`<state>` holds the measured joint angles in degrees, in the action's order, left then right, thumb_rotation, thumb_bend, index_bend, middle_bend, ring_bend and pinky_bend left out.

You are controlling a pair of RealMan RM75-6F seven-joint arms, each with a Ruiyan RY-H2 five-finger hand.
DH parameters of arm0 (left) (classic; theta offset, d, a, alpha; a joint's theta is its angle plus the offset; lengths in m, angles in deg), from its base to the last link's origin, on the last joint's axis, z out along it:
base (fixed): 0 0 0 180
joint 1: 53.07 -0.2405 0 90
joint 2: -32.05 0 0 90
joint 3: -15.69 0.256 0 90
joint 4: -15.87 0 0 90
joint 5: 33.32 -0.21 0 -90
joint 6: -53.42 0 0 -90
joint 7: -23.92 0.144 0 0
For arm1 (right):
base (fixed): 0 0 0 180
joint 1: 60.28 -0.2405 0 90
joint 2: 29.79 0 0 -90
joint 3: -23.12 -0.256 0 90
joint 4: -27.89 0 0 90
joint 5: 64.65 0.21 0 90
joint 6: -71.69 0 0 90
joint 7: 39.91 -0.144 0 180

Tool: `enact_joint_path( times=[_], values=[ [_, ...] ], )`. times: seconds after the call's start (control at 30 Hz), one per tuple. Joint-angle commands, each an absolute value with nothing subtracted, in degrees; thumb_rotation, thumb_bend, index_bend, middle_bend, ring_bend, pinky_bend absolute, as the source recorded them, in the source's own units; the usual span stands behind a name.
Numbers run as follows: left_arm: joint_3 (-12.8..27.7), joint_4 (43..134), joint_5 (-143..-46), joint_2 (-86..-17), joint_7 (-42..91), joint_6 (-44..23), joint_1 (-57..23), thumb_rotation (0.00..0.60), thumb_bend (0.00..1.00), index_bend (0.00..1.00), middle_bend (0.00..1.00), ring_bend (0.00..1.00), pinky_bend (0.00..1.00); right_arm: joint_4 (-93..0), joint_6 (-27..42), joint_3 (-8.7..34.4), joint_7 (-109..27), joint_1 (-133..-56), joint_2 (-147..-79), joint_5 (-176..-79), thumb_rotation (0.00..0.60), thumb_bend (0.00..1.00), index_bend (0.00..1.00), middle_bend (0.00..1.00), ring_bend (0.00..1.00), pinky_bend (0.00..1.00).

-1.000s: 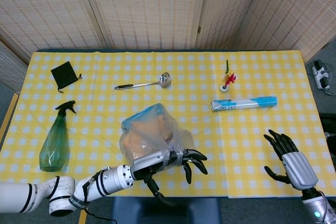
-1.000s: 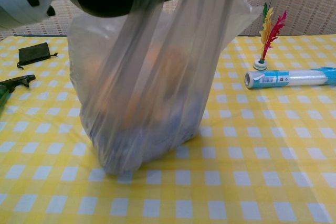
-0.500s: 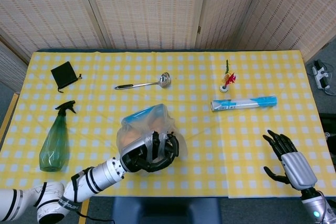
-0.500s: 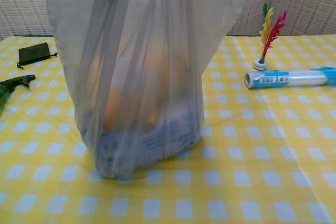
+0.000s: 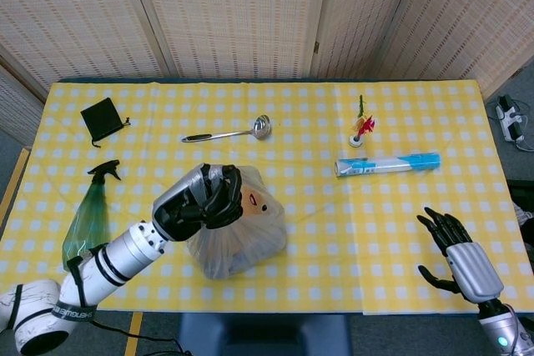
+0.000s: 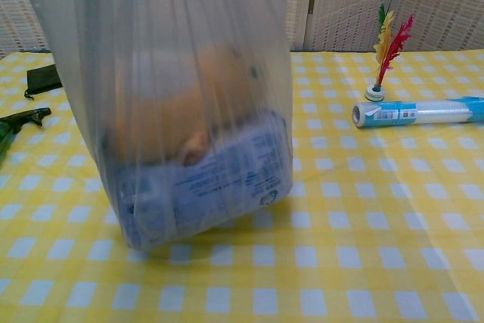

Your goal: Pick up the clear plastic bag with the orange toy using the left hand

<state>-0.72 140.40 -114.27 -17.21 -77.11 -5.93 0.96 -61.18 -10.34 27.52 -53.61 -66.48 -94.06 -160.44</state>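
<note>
The clear plastic bag (image 5: 242, 235) with the orange toy (image 6: 178, 104) inside hangs stretched from my left hand (image 5: 203, 198), which grips its gathered top near the table's front edge. In the chest view the bag (image 6: 189, 73) fills the left half, pulled taut upward, its bottom just at the tablecloth; the left hand is above the frame there. My right hand (image 5: 457, 252) is at the front right corner, fingers spread, holding nothing.
A green spray bottle (image 5: 88, 223) lies left of the bag. A black pouch (image 5: 103, 118) sits at the back left, a metal ladle (image 5: 227, 132) behind the bag, a feathered shuttlecock (image 5: 360, 127) and a blue-white roll (image 5: 386, 164) to the right.
My left hand has closed on the bag's top and risen up and to the left, pulling the bag taut. The right hand stays where it was.
</note>
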Motion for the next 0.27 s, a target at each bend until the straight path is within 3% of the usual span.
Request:
enact_joint_path(
  times=[0.03,0.1,0.27],
  values=[
    [-11.0,140.2,-111.6,-3.6,-87.5,-1.7,2.2,0.6,0.82,0.62,0.9,0.97,1.0,-61.0,-9.4,27.5,-53.8,-66.8,-94.2,-160.0,0.6,0.34,0.0,0.0,0.0,0.0],
    [-14.2,139.4,-110.6,-0.3,-89.6,-0.5,2.9,0.6,0.82,0.62,0.9,0.97,1.0,-61.0,-9.0,27.5,-53.9,-67.1,-94.3,-160.0,0.6,0.34,0.0,0.0,0.0,0.0],
    [-17.7,139.0,-108.4,3.5,-90.7,2.9,3.3,0.6,0.82,0.62,0.9,0.97,1.0,-61.1,-9.2,27.4,-53.8,-67.2,-94.5,-160.4,0.6,0.34,0.0,0.0,0.0,0.0]
  ],
)
